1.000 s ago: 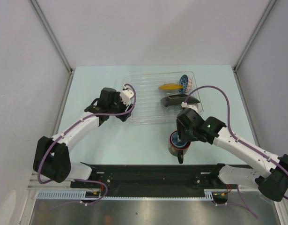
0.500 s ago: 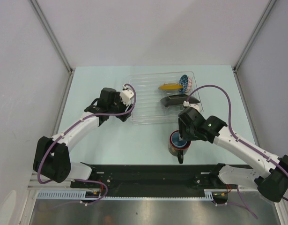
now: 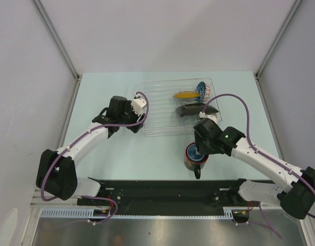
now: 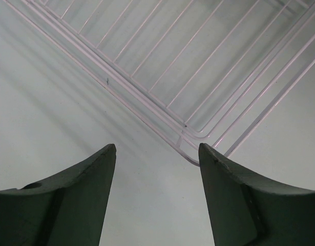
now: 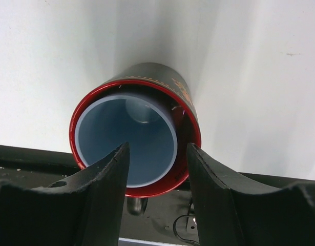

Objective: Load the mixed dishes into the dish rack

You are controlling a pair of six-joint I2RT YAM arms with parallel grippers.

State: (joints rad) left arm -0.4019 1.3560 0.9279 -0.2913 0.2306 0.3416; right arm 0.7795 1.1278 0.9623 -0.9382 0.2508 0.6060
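Left gripper (image 4: 157,148): one, hanging over the near left corner of the rack (image 3: 162,110). Its jaws stand apart with nothing between them but the corner ribs and the bare table (image 3: 121,148) below.

Rack: one, clear plastic, lying flat at mid-table with its long axis running left to right. Its left half holds nothing. At its right end are one yellow plate (image 3: 186,95) standing on edge, one patterned bowl (image 3: 202,89) tipped up just behind it, and one black plate (image 3: 189,109) nearer the arms. A further dark item beside the black plate cannot be identified.

Mug (image 5: 147,77): one, dark with a red lining, on the table near the rack's right front corner and outside it. It stands upright, long axis vertical, mouth up, handle toward the arm bases. One light blue cup (image 5: 121,133) sits nested inside it, also mouth up.

Right gripper (image 5: 156,151): one, directly above the mug. Its jaws are parted astride the cup's wall, but whether they press on it cannot be told.

Against the view of a second ago, the right wrist has shifted only slightly. The left arm, mug and rack contents are unchanged.
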